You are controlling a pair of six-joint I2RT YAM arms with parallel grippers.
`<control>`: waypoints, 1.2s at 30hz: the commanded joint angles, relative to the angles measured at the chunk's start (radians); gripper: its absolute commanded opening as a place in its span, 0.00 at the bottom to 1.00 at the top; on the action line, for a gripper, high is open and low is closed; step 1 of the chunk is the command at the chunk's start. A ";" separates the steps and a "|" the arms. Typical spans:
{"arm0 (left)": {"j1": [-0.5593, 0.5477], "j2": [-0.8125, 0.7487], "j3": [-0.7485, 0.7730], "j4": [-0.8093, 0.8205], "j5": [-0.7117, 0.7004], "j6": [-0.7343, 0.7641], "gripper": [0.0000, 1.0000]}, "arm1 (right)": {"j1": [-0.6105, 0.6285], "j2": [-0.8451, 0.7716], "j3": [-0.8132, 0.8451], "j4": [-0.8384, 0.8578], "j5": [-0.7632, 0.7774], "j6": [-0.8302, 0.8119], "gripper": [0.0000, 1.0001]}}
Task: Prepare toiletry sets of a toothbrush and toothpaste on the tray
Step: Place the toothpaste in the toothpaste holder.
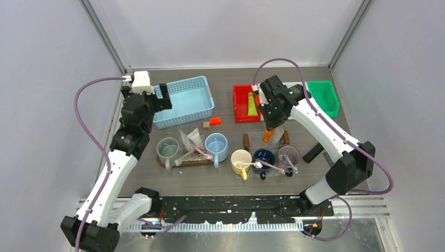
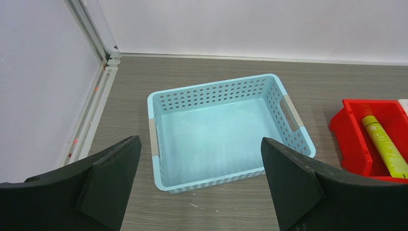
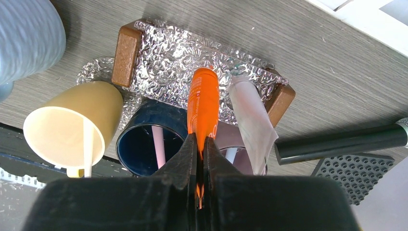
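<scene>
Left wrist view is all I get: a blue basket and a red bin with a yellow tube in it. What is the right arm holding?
Observer: The right fingers are shut on an orange tube, which points down at the foil tray.
Operator: Do the mugs near it have toothbrushes?
Observer: Yes. The cream mug, navy mug and mauve mug each hold one.

No legible text anywhere, only faint, unreadable print on the orange tube (image 3: 202,103)
</scene>
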 commanded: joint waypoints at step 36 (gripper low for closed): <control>-0.003 -0.037 -0.011 0.073 -0.009 0.012 1.00 | -0.005 -0.024 0.147 0.122 0.078 -0.014 0.46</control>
